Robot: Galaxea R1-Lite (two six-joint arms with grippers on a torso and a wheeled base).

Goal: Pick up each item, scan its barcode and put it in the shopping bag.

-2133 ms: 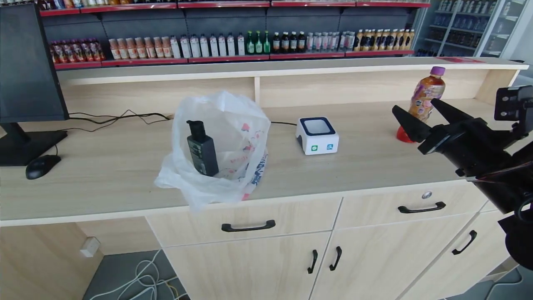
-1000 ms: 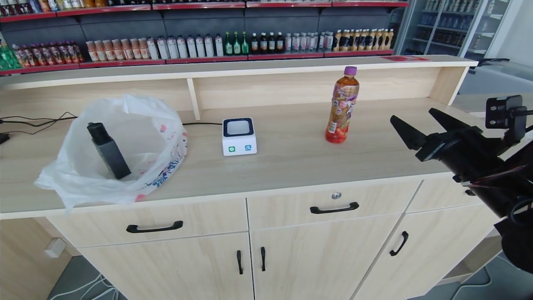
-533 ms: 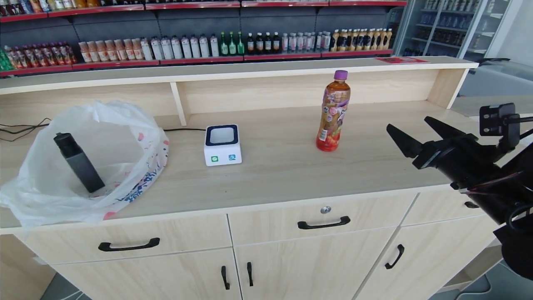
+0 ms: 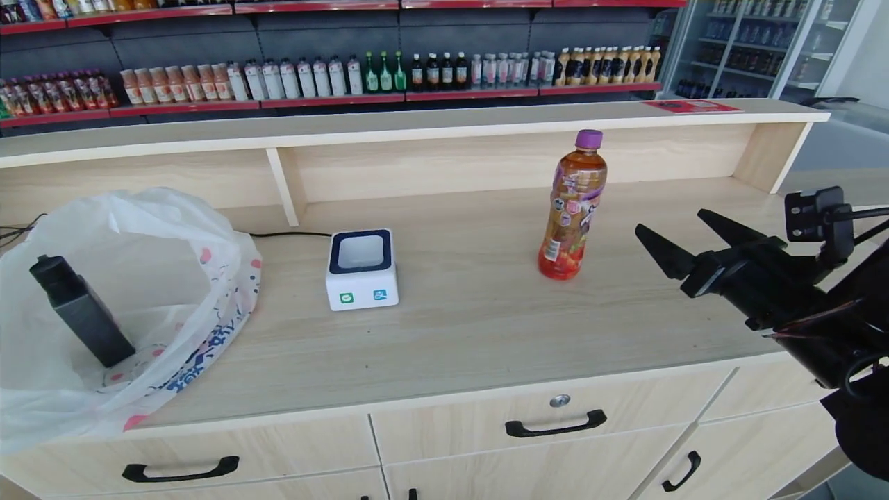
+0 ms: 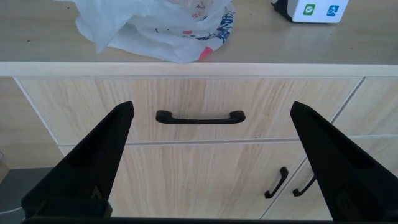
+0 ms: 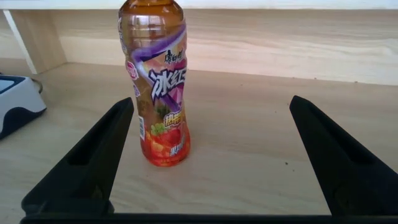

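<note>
Black arm (image 4: 812, 312), tapered black hand (image 4: 669, 220)

Bright, even light fills the shop, strongest at the far right. The counter (image 4: 472, 312) is evenly lit; the bottle (image 4: 571, 208) casts only a faint, soft shadow at its base. The scanner (image 4: 362, 269) top shows pale glare, and the bag (image 4: 198, 236) glows white. The far shelves (image 4: 312, 42) are dim. Straight counter edges bow toward the head view's borders.

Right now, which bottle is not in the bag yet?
The purple-capped orange bottle, standing upright on the counter; the dark bottle already sits inside the plastic bag.
</note>
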